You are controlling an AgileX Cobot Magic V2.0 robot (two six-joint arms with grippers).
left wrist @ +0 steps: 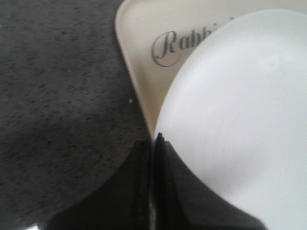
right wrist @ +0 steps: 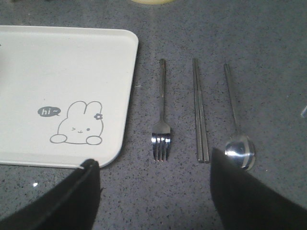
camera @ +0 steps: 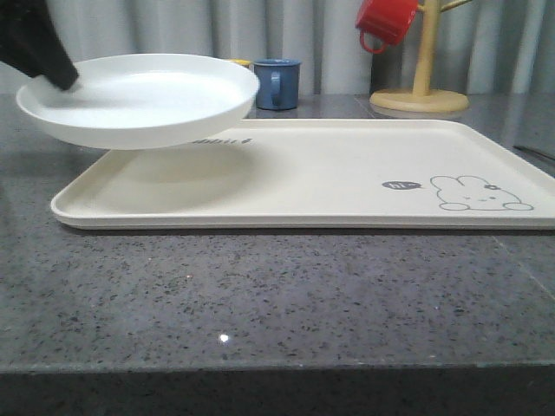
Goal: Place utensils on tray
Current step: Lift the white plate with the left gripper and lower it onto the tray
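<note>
A round white plate (camera: 139, 97) hangs just above the left end of the cream tray (camera: 347, 182), casting a shadow on it. My left gripper (camera: 52, 65) is shut on the plate's left rim; in the left wrist view its black fingers (left wrist: 154, 143) pinch the edge of the plate (left wrist: 240, 110) over the tray's "Rabbit" corner (left wrist: 139, 52). In the right wrist view my right gripper (right wrist: 153, 165) is open above the counter. Beyond it lie a fork (right wrist: 162, 115), a pair of chopsticks (right wrist: 200, 112) and a spoon (right wrist: 237, 124), side by side beside the tray's rabbit corner (right wrist: 96, 67).
A blue mug (camera: 277, 83) stands behind the tray with a bit of yellow mug (camera: 239, 62) beside it. A wooden mug stand (camera: 421, 82) at the back right holds a red mug (camera: 386, 22). The grey speckled counter (camera: 260, 295) stretches in front of the tray.
</note>
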